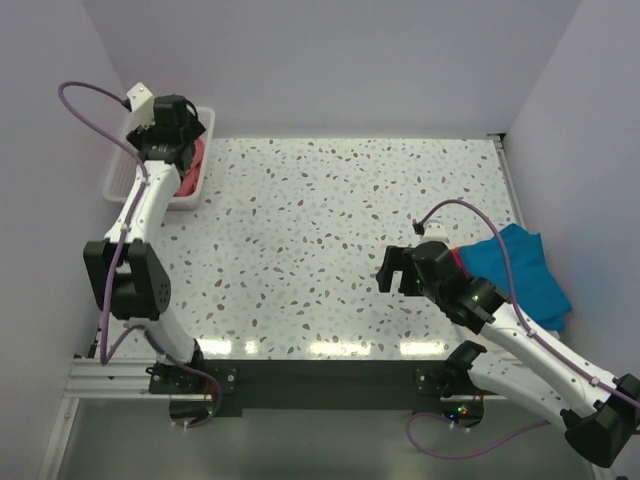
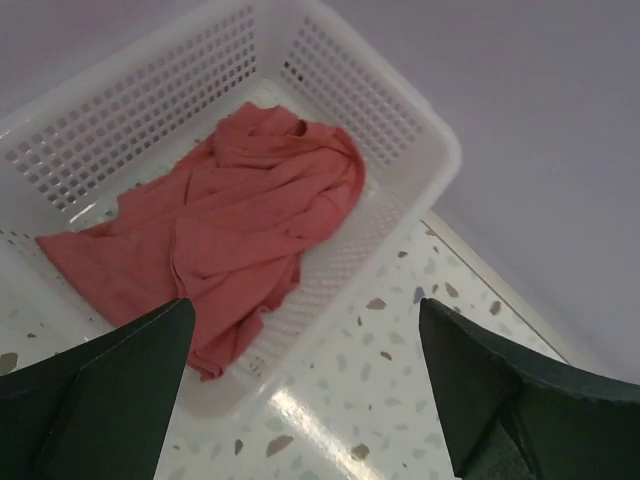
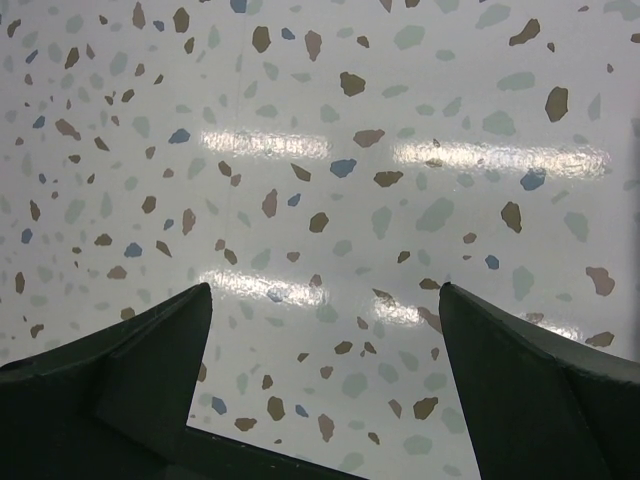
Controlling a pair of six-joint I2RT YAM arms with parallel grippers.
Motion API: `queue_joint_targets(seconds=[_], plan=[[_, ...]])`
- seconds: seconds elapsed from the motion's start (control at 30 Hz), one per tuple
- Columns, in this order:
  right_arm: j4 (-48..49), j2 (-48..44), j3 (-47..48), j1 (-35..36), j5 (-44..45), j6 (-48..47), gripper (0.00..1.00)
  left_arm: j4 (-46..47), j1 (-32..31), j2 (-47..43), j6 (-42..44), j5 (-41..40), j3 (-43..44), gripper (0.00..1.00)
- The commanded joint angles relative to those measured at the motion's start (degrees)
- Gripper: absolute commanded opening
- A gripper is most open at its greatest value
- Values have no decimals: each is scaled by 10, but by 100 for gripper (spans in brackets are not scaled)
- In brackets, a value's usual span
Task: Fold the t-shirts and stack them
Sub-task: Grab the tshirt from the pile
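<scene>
Salmon-red t-shirt (image 2: pixel 250 220) lies crumpled inside the white mesh basket (image 2: pixel 430 150), upper left of the top view. Teal-blue t-shirt (image 1: pixel 525 272) lies at the right edge of the speckled tabletop (image 1: pixel 330 220), partly covered by the right arm (image 1: pixel 540 345). Left pincer (image 2: pixel 305 310) hangs wide and empty above the basket. Right pincer (image 3: pixel 325 290) is wide and empty over the tabletop.

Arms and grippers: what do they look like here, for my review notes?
The left arm and right arm both have white links with black joint housings and black bases. A purple cable loops along each. The left gripper and right gripper have dark, wedge-shaped fingers. A small white camera block sits at the left wrist.
</scene>
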Motion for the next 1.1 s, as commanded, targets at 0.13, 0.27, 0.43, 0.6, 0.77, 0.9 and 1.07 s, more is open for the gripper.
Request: queue_joint_targets(seconds=[0.13,0.27,0.43,0.6,0.77,0.9,1.07], plan=[[10,3,0,-1,-12,-11,99,-96,107,249,22,37,179,95],[17,21,0,-1,-26,-13,99,-95,134,321,33,76,200,89],[21,31,0,-1,-36,-16,99,-72,139,368,31,88,175,74],[22,32,-2,-1,-44,-17,99,-59,146,379,36,121,176,34],[26,31,-4,-1,-51,-19,99,-25,150,347,50,169,185,0],[31,28,-6,0,-58,-20,99,-10,150,307,53,204,207,0],[35,28,-6,-1,-65,-23,99,38,148,224,59,240,202,0]])
